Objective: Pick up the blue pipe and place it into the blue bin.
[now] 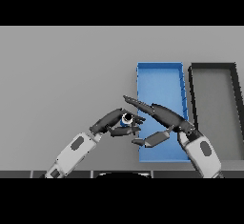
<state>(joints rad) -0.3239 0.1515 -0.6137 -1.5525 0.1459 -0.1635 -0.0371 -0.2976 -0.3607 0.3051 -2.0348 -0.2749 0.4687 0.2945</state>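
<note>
Head view, item one: blue pipe, likely light, rigid and slick, best gripped mid-barrel, now pinched in my curled left hand just left of blue bin; my right hand extended, fingers straight, over bin.

Two bins are set side by side on the table, the bin left of the second bin. The pipe is held just left of the first bin, between the left hand and right hand.

The left hand reached rightward with its fingers curled shut in a grasp; the right hand stretched leftward, fingers straight.
</note>
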